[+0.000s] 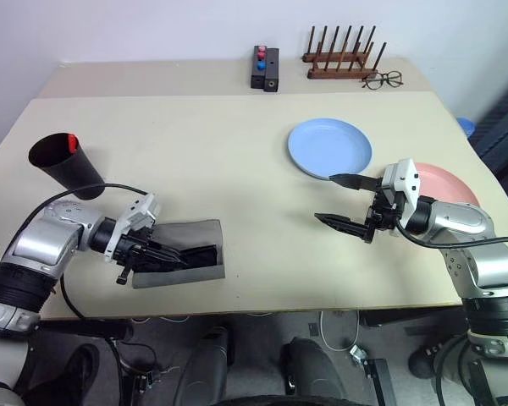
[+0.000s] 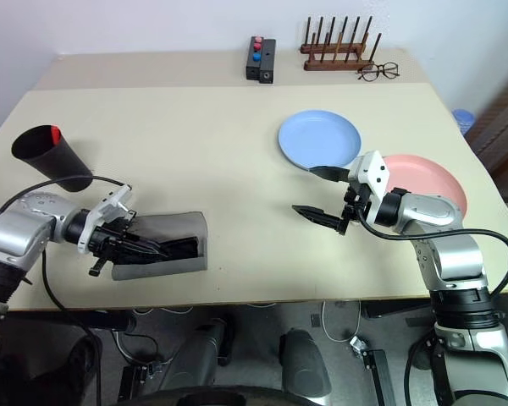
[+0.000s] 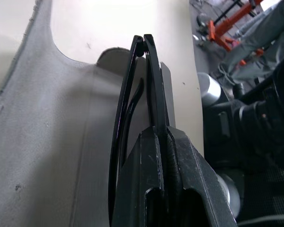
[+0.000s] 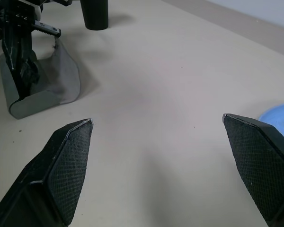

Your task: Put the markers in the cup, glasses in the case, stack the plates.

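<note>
Glasses (image 3: 132, 123) sit pinched in my left tool (image 1: 157, 254), folded flat, long axis running along the fingers and straight into the mouth of the grey case (image 1: 199, 245), which lies open on the surface right under that tool. My left arm is the near one, so I judge it should finish the insertion. Right tool (image 1: 345, 203) hangs spread wide and empty beside the blue plate (image 1: 322, 144), pink plate (image 1: 444, 182) just behind it.
</note>
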`<move>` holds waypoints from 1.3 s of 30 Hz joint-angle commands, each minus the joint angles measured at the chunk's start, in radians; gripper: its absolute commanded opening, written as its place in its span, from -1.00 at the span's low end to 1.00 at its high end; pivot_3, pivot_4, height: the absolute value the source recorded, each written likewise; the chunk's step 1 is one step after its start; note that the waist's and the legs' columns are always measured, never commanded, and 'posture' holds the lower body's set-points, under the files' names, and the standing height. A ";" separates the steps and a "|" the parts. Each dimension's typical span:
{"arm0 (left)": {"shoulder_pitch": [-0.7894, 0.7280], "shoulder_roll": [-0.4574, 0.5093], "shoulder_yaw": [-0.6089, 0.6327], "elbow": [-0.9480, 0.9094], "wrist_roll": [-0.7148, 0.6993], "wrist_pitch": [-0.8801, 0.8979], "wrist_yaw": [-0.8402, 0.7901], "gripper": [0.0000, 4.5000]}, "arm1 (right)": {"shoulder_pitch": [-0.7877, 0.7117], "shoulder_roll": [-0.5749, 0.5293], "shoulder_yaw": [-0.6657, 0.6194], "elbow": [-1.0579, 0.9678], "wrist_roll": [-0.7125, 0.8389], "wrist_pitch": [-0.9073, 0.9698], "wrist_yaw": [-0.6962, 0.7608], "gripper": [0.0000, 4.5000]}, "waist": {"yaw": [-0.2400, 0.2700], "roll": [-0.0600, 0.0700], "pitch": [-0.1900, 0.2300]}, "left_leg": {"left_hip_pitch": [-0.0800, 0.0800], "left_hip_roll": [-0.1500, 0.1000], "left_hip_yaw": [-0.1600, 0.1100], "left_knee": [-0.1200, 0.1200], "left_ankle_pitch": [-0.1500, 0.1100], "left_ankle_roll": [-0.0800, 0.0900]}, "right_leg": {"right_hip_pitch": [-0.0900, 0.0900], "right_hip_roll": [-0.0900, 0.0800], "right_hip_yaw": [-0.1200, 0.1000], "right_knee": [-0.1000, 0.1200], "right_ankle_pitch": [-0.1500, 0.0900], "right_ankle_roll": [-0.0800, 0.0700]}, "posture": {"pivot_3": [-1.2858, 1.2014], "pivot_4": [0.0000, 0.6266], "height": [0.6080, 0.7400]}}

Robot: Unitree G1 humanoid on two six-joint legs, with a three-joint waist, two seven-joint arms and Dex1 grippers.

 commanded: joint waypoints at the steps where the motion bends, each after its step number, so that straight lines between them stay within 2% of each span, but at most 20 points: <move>1: -0.001 0.007 -0.004 -0.035 -0.049 0.074 -0.004 -0.97 | -0.009 0.005 -0.006 -0.027 0.000 -0.010 -0.005 1.00 | 0.000 0.000 0.000 | 0.000 0.000 0.000 0.000 0.000 0.000 | 0.000 0.000 0.000 0.000 0.000 0.000 | 0.03 -0.52 0.92; 4: 0.004 0.027 -0.034 -0.057 -0.049 0.083 -0.004 -0.56 | -0.008 0.006 -0.004 -0.025 -0.003 -0.014 -0.005 1.00 | 0.000 0.000 0.000 | 0.000 0.000 0.000 0.000 0.000 0.000 | 0.000 0.000 0.000 0.000 0.000 0.000 | 0.03 -0.52 0.92; 11: -0.011 0.020 -0.037 -0.064 -0.066 0.097 -0.004 0.99 | -0.009 0.002 -0.003 -0.024 -0.002 -0.014 -0.005 1.00 | 0.000 0.000 0.000 | 0.000 0.000 0.000 0.000 0.000 0.000 | 0.000 0.000 0.000 0.000 0.000 0.000 | 0.03 -0.52 0.92; 26: -0.023 0.053 0.011 -0.102 -0.037 0.048 -0.004 0.99 | -0.006 0.012 0.002 -0.023 -0.004 -0.012 -0.004 1.00 | 0.000 0.000 0.000 | 0.000 0.000 0.000 0.000 0.000 0.000 | 0.000 0.000 0.001 0.000 0.000 0.000 | 0.03 -0.52 0.92; 31: -0.047 0.053 0.071 -0.108 -0.065 0.118 0.007 0.99 | -0.008 0.017 0.005 -0.018 -0.009 -0.018 -0.004 1.00 | 0.000 0.000 0.000 | 0.000 0.000 0.000 0.000 0.000 0.000 | 0.000 0.000 0.000 0.000 0.000 0.000 | 0.03 -0.52 0.92; 33: -0.048 0.075 0.088 -0.128 -0.120 0.173 0.000 0.77 | -0.010 0.020 0.005 -0.015 -0.011 -0.021 -0.002 1.00 | 0.000 0.000 0.000 | 0.000 0.000 0.000 0.000 0.000 0.000 | 0.000 0.000 0.000 0.000 0.000 0.000 | 0.03 -0.52 0.92; 35: -0.044 0.095 0.103 -0.144 -0.159 0.201 -0.004 0.43 | -0.012 0.022 0.007 -0.011 -0.014 -0.024 -0.002 1.00 | -0.001 0.000 0.000 | 0.000 0.000 0.000 0.000 0.000 0.000 | 0.000 0.000 0.000 0.000 0.000 0.000 | 0.03 -0.52 0.92; 37: -0.057 0.080 0.138 -0.128 -0.166 0.216 0.000 -0.06 | -0.014 0.024 0.009 -0.008 -0.016 -0.028 -0.001 1.00 | -0.001 0.000 0.000 | 0.000 0.000 0.000 0.000 0.000 0.000 | 0.000 0.000 0.000 0.000 0.000 0.000 | 0.03 -0.52 0.92; 39: -0.099 0.025 0.208 -0.077 -0.186 0.210 0.062 -0.50 | -0.017 0.028 0.007 -0.010 -0.013 -0.028 -0.002 1.00 | 0.000 0.000 0.000 | 0.000 0.000 0.000 0.000 0.000 0.000 | 0.000 0.000 0.000 0.000 0.000 0.000 | 0.03 -0.52 0.92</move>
